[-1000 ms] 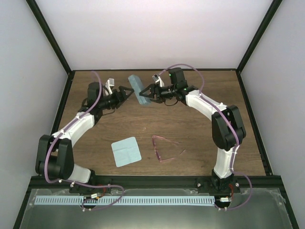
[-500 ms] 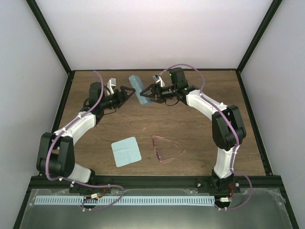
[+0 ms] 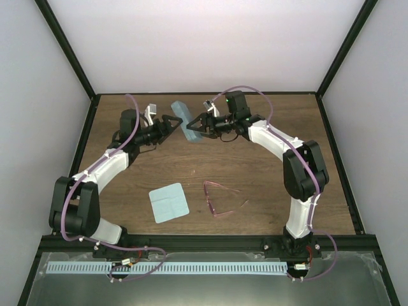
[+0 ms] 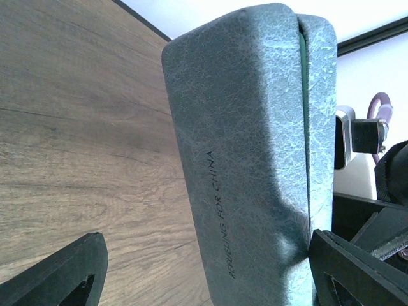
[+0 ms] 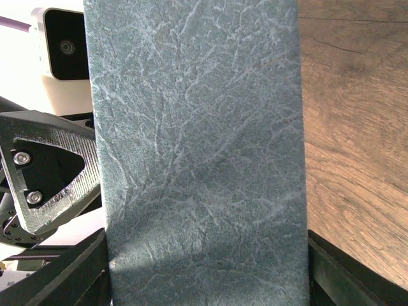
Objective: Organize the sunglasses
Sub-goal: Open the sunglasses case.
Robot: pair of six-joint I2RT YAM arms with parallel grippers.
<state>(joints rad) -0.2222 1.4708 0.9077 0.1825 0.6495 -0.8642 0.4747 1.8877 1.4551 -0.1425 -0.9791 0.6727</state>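
The sunglasses [image 3: 220, 201], thin pink-red frame with temple arms spread, lie on the table at the near middle, apart from both grippers. The grey-blue case [image 3: 185, 121] is at the back middle, closed, with a thin green seam showing in the left wrist view [image 4: 255, 146]. My right gripper [image 3: 194, 125] is shut on the case's end, one finger at each side of it [image 5: 207, 268]. My left gripper [image 3: 173, 124] is open wide at the case's other side [image 4: 210, 271]. Its right fingertip [image 4: 357, 268] is against the case edge and its left fingertip is well clear.
A pale blue square cloth [image 3: 169, 202] lies flat left of the sunglasses near the front. The wooden table [image 3: 268, 159] has a black frame round it and white walls behind and beside.
My left gripper has edged right, closer to the case. The case has shifted slightly in the right gripper's hold. Sunglasses and cloth have not moved.
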